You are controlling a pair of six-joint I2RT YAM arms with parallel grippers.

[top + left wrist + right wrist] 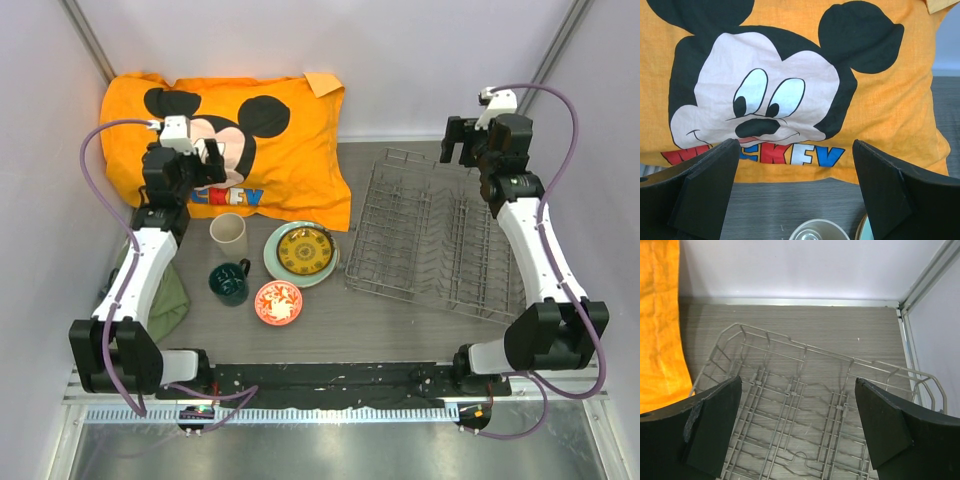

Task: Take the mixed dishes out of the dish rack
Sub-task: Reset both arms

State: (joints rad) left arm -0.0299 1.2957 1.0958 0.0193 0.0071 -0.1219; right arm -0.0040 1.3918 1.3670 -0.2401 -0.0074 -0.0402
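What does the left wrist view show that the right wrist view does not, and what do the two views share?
Only the left wrist view: the Mickey Mouse print, the rim of the beige cup and a sliver of the pale-green plate at the bottom edge.

Only the right wrist view: the dish rack, with no dishes in the part shown, and the white back wall.

Both: the orange cloth, the grey table, and an open claw in the foreground, the left claw and the right claw respectively.
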